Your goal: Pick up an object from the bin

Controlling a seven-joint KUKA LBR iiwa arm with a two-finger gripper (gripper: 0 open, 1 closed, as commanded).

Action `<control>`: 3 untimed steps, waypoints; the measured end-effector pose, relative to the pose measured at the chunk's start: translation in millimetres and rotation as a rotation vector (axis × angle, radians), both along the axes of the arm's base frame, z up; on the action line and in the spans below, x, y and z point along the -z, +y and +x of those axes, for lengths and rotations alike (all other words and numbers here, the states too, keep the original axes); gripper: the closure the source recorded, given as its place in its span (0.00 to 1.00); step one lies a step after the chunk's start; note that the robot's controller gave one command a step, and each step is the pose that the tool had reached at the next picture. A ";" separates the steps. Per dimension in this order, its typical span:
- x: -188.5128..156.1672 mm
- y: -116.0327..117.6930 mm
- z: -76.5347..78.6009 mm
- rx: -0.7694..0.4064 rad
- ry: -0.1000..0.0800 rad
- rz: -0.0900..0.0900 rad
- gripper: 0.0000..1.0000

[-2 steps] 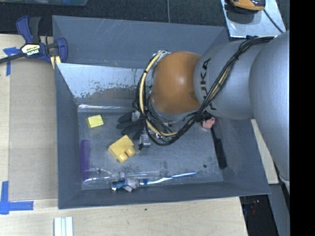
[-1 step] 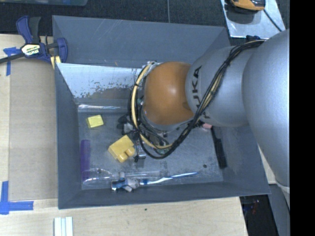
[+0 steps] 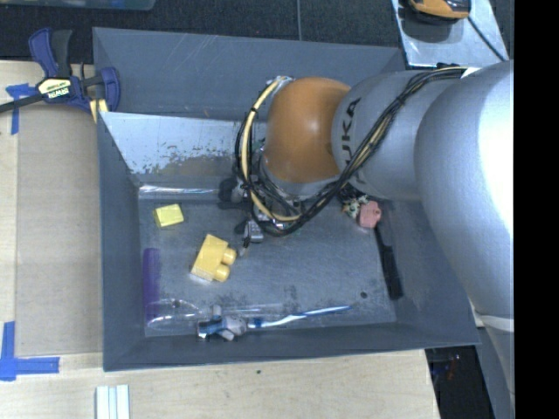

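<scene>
Grey bin (image 3: 118, 260) floor is open at centre and right. My pincer (image 3: 251, 228) hangs far-centre, just right of a yellow block (image 3: 212, 259); its state I cannot tell. A purple cylinder (image 3: 151, 278) lies along the left wall, a thin blue stick (image 3: 301, 315) along the near edge.

The arm (image 3: 419, 138) overhangs the upper middle of the bin floor (image 3: 306, 269), which lies bare at centre and right. Left stand a small yellow block (image 3: 169, 215), a larger yellow block (image 3: 213, 259) and a purple cylinder (image 3: 151, 279). A blue toothbrush (image 3: 288, 319) lines the near wall and a black bar (image 3: 389, 269) the right wall.
</scene>
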State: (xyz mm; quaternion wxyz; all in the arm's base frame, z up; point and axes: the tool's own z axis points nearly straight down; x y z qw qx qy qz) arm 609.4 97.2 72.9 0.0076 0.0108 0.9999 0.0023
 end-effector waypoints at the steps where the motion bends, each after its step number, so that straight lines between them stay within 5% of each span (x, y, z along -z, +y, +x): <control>1: 0.7 33.5 -45.2 -0.058 0.011 0.001 1.00; 3: -3.6 33.2 -44.9 -0.057 0.009 0.002 1.00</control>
